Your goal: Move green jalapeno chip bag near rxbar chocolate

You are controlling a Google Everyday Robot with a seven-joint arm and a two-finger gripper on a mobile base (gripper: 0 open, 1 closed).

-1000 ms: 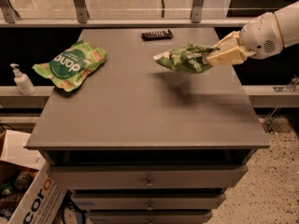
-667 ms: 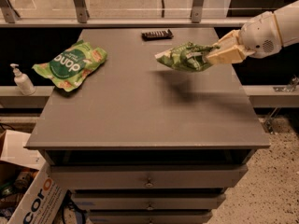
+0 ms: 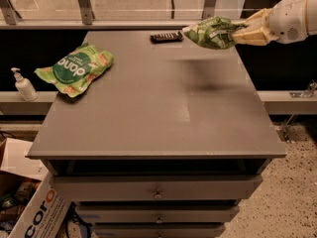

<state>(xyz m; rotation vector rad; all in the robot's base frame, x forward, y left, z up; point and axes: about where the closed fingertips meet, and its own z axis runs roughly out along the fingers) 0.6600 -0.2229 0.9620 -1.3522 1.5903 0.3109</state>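
Observation:
The green jalapeno chip bag is a crinkled dark-green bag held in the air above the table's far right part. My gripper comes in from the right and is shut on the bag's right end. The rxbar chocolate is a small dark flat bar lying at the table's far edge, just left of the bag's free end and lower than it.
A brighter green chip bag with a dark circle logo lies at the table's left side. The grey table stands over drawers. A pump bottle stands on a ledge at left. A cardboard box sits on the floor lower left.
My gripper has lifted the jalapeno bag and carried it toward the table's far edge, closer to the dark bar. The other bag and the bar have not moved.

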